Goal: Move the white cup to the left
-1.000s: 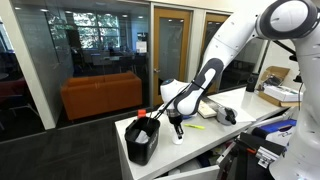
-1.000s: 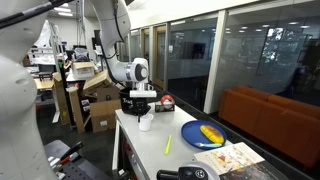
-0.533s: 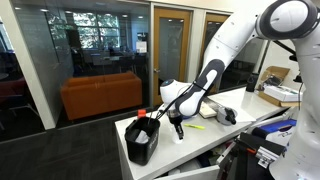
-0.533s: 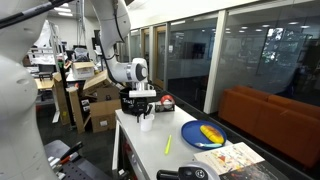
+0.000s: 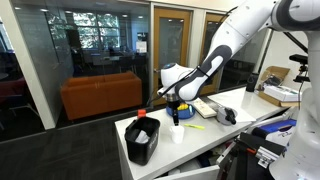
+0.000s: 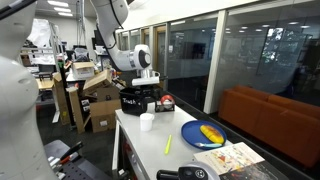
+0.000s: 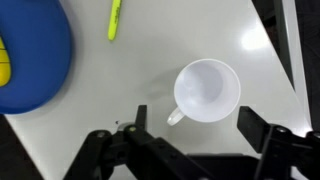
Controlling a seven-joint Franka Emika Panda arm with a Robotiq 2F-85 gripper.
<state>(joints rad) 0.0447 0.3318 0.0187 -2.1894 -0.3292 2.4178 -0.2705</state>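
one white cup (image 7: 207, 92), one blue dish (image 7: 30, 60)

In an exterior view, the camera stands well back from the table (image 5: 240, 102), slightly above the tabletop. It faces the glass wall (image 5: 90, 45) with the orange sofa (image 5: 100, 95) behind it.

In an exterior view, the camera sits near one end of the table (image 6: 150, 147) and looks along its length, with the glass wall (image 6: 250, 50) on its right.

Both exterior views cover the white cup (image 5: 177, 132) (image 6: 147, 122), the black bin (image 5: 142, 140) (image 6: 133, 100) and the sofa (image 6: 270, 115).

The wrist view looks straight down at close range onto the tabletop (image 7: 150, 70). The gripper (image 7: 185, 150) enters from the bottom edge. This view shares the cup (image 7: 207, 92) and the blue dish (image 7: 35, 60) (image 6: 203, 134) with an exterior view.
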